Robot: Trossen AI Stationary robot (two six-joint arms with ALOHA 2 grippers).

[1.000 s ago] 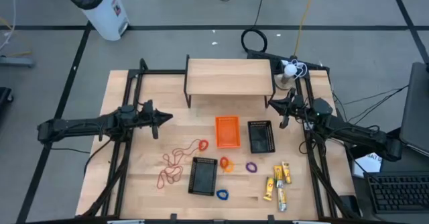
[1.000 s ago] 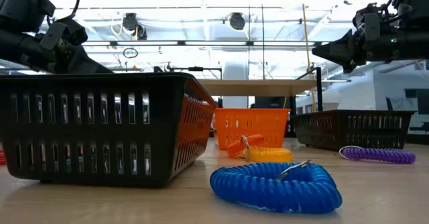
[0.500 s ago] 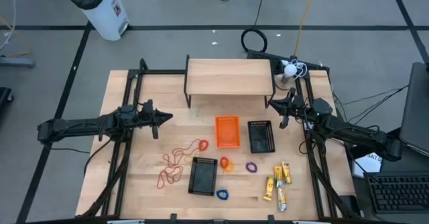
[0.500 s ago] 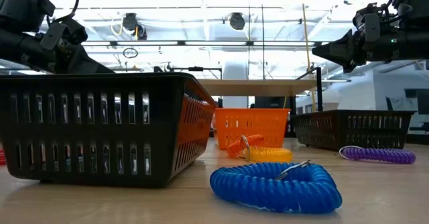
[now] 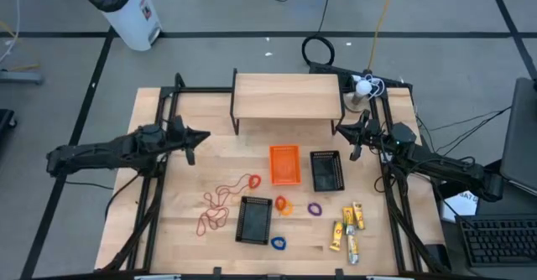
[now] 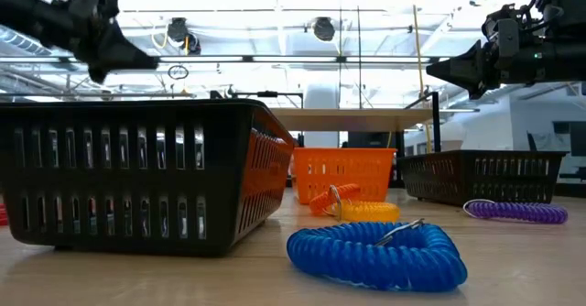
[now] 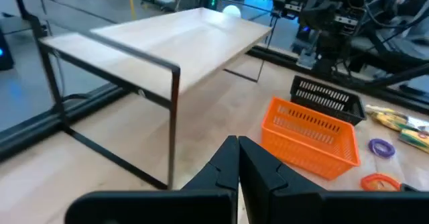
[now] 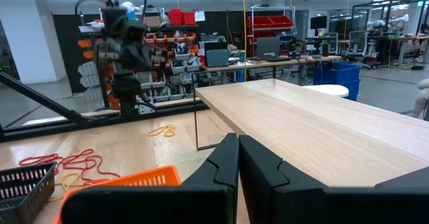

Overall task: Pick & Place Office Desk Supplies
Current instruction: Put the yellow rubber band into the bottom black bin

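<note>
The orange basket [image 5: 284,164] sits mid-table, and everything else lies around it. Left of it, up above the table, the left gripper [image 5: 204,137] hangs with its fingers pressed together, holding nothing. Right of the basket, past the black basket [image 5: 326,170], the right gripper [image 5: 340,130] is likewise closed and empty. The rubber bands [image 5: 220,201] lie loose on the wood below-left of the orange basket; the purple coil ring [image 5: 315,208] and yellow packets [image 5: 348,225] lie below-right. No legible writing shows on any of them.
</note>
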